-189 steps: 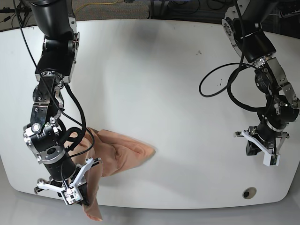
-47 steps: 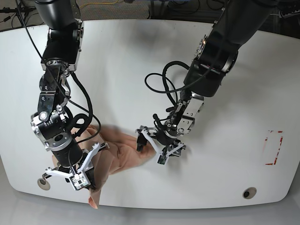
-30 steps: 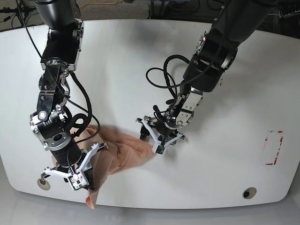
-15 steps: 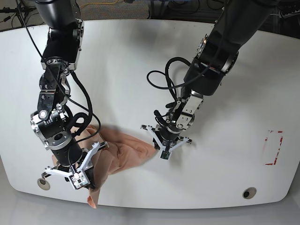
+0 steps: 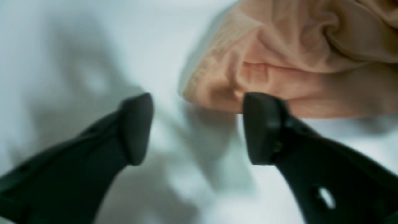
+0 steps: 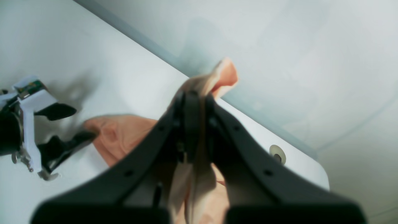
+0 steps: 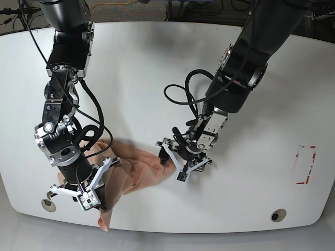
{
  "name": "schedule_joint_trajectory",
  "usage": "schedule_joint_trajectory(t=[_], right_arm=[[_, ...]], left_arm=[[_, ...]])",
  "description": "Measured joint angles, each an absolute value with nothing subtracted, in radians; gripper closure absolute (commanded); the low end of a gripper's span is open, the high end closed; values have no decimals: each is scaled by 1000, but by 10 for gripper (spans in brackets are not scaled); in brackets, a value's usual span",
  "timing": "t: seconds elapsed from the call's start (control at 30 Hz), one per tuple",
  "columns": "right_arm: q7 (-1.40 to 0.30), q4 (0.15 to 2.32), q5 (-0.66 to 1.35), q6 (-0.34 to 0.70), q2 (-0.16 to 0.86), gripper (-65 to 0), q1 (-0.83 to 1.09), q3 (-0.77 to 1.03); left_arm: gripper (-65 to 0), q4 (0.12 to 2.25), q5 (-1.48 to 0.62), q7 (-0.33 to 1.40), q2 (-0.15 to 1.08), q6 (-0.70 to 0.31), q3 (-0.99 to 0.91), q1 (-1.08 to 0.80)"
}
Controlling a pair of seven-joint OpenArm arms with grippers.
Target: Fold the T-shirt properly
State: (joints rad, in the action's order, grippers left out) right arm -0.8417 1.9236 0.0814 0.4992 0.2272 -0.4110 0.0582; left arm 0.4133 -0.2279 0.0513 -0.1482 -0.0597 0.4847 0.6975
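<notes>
**Bunched shirt, one corner pinched, other corner not yet caught**

Crumpled peach T-shirt (image 7: 133,175) heaped near the front edge of the white table (image 7: 157,78), one end held up above the table. Pinched in the right gripper (image 6: 192,102), jaws pressed together on a fold of cloth. Left gripper (image 5: 197,127) spread wide, poised right at the far hem, one fingertip (image 5: 264,124) at the cloth, nothing between the jaws. Likely trouble: closing beside the hem and catching only air, since most of the gap sits over bare table; or nipping several layers of the bunch at once and locking in the wrinkles; or dragging the whole heap off the edge if pulled from the pinched end alone. By count: one shirt, two grippers, one table.
</notes>
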Motion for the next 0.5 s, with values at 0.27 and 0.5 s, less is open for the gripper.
schedule_joint_trajectory(t=[0.27, 0.5], right_arm=[[-845, 1900, 81, 500, 224, -22, -349, 62], [-944, 1767, 45, 498, 224, -22, -231, 62]], left_arm=[[-512, 364, -240, -22, -137, -28, 546, 677], [-512, 381, -239, -117, -70, -61, 547, 632]])
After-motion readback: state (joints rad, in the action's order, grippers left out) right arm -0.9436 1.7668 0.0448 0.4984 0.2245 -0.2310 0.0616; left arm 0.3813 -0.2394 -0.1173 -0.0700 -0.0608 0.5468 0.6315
